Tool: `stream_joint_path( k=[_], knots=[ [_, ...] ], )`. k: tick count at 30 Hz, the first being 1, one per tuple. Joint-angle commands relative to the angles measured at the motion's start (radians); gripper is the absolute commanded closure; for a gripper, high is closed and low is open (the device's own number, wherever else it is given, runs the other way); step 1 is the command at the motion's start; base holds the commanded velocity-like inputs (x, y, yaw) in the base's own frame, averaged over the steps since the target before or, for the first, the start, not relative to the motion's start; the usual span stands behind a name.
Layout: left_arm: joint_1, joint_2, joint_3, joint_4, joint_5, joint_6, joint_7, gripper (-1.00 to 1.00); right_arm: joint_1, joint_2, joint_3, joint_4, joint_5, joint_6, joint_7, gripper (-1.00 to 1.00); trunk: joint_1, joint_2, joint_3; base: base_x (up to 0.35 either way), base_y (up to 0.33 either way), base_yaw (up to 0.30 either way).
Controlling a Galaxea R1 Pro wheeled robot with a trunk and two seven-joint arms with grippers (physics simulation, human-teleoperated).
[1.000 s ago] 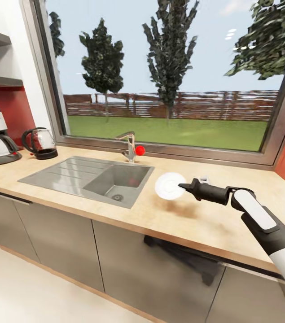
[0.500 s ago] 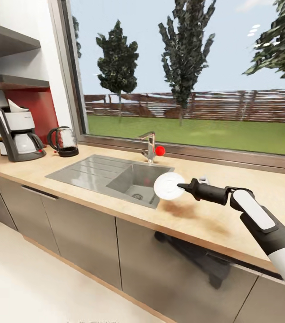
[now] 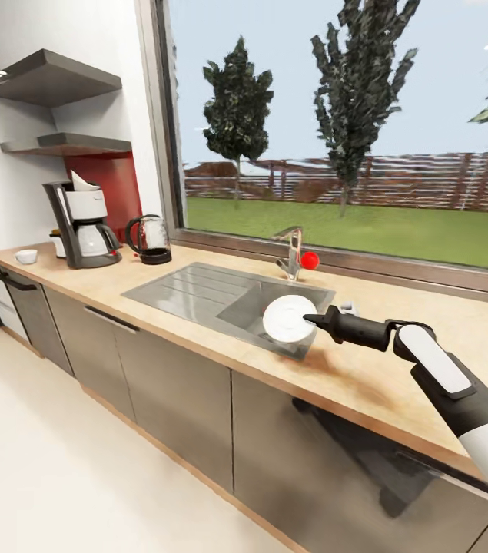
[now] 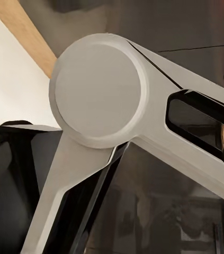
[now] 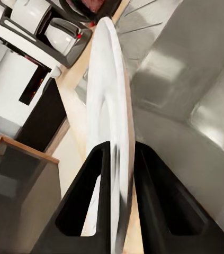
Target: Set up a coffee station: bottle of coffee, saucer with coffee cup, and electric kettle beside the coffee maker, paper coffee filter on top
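Outstretched, right pincer grips saucer edgewise.

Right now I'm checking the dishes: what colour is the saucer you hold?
Plain white saucer, clearest in the head view, pinched by the right gripper.

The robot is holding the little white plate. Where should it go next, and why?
Probably leftward along the counter toward the coffee maker. The right gripper pinches the saucer by its edge, held over the sink, far from the coffee maker, where the saucer belongs.
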State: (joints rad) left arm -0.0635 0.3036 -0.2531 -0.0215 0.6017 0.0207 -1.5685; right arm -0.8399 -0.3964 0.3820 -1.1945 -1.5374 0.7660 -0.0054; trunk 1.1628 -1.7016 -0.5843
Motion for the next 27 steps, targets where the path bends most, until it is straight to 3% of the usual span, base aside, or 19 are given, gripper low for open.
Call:
stream_joint_path(
  k=[1, 17, 27],
  knots=[
    [-0.001, 0.000, -0.008, 0.000, 0.007, 0.002, -0.002, -1.00, -0.001, 0.000, 0.001, -0.001, -0.005, 0.001, 0.001, 1.00, 0.000, 0.000, -0.001, 0.134, 0.142, 0.271],
    [-0.001, 0.000, -0.008, 0.000, 0.007, 0.002, -0.002, -1.00, -0.001, 0.011, 0.002, 0.000, -0.004, 0.002, 0.001, 1.00, 0.000, 0.000, -0.001, 0.206, 0.224, 0.071],
    [-0.001, 0.000, -0.008, 0.000, 0.007, 0.002, -0.002, -1.00, -0.001, 0.023, 0.002, 0.000, -0.004, 0.002, 0.000, 1.00, 0.000, 0.000, -0.001, 0.216, 0.240, 0.230]
  ],
)
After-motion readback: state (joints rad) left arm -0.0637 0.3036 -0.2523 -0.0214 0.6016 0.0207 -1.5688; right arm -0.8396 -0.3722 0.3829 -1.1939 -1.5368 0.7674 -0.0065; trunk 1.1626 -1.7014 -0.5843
